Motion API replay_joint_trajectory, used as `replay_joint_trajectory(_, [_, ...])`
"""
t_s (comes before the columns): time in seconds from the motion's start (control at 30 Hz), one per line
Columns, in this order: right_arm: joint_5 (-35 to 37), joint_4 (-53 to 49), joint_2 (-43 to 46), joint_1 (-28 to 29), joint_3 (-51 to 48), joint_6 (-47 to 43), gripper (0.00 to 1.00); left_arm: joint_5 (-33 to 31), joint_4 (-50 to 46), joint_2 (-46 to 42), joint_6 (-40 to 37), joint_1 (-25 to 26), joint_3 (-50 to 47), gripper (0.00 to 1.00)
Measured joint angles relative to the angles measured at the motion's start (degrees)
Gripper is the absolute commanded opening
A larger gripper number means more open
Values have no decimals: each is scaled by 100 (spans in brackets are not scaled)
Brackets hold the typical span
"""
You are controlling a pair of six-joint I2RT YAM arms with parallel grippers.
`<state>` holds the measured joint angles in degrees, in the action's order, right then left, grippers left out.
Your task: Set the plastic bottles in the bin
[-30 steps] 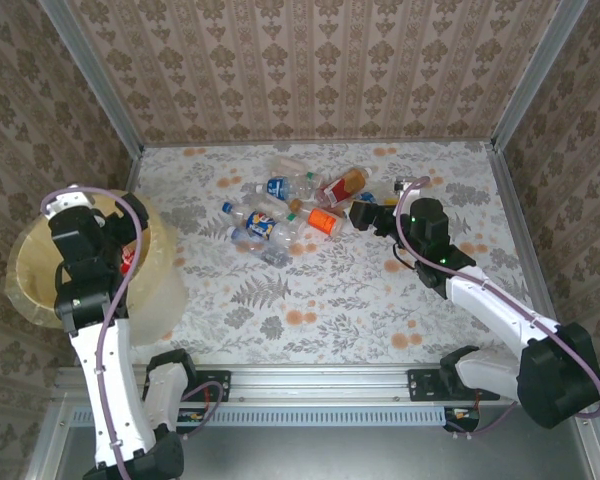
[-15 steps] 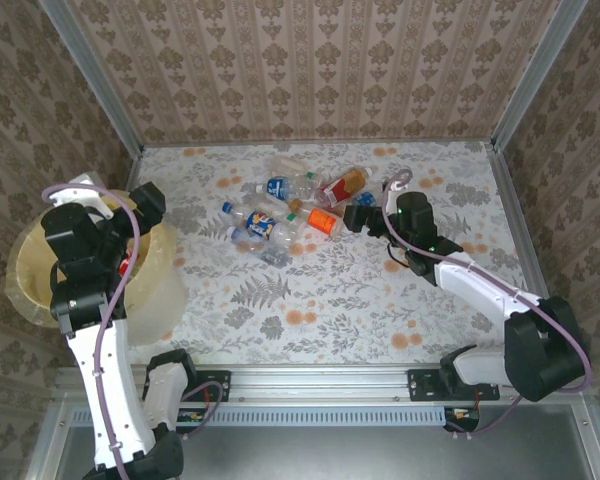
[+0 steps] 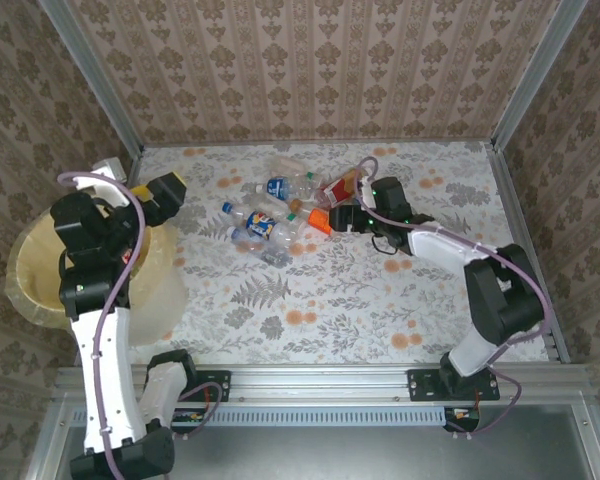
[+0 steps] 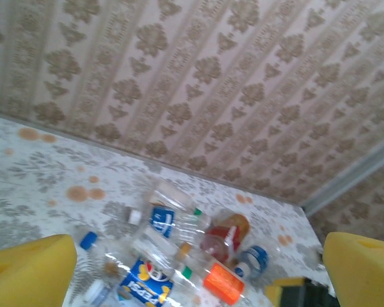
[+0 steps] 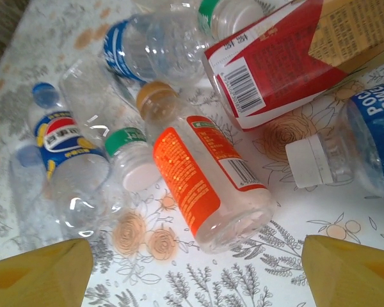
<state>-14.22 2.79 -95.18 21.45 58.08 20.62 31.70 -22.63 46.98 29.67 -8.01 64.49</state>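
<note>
- Currently spread wide and clamped on nothing: right gripper (image 5: 192,278), poised just short of the base of the clear plastic bottle with the orange label and tan cap (image 5: 205,185).
- Lying flat on the flower-print table (image 5: 275,262), at the near edge of a loose heap of other clear plastic bottles (image 3: 270,215).
- Long axis diagonal to the line between the fingers, with the cap aimed away from the gripper into the heap and the base toward it.
- Risk of a twist: closing obliquely on a smooth round body likely to spin it or squirt it out.
- Risk of a double catch: green-capped bottle (image 5: 131,163) apparently touching the orange-labelled bottle on one side, red-labelled bottle (image 5: 275,64) just beside it on the other.
- Left gripper (image 3: 166,190) likewise spread and holding nothing, well apart from the orange-labelled bottle.
- Long carry ahead to the large round pale-yellow plastic bin (image 3: 20,265), also well apart from the orange-labelled bottle; a weak pinch likely to drop it short.
</note>
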Motion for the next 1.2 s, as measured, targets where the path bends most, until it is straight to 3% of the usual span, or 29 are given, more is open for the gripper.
replay_joint_trajectory(0.27, [59, -566, -1019, 199, 1038, -651, 84, -133, -17, 315, -175, 839, 9, 100])
replay_joint_trajectory(0.67, [352, -1355, -2221, 363, 2155, -979, 80, -520, -142, 321, -378, 966, 11, 100])
replay_joint_trajectory(1.03, [468, -1469, -2260, 396, 2107, -964, 61, -605, -140, 343, -398, 1036, 11, 100])
replay_joint_trajectory(1.2, [549, -1303, -1912, 396, 1615, -933, 56, -608, -131, 365, -398, 1145, 11, 100])
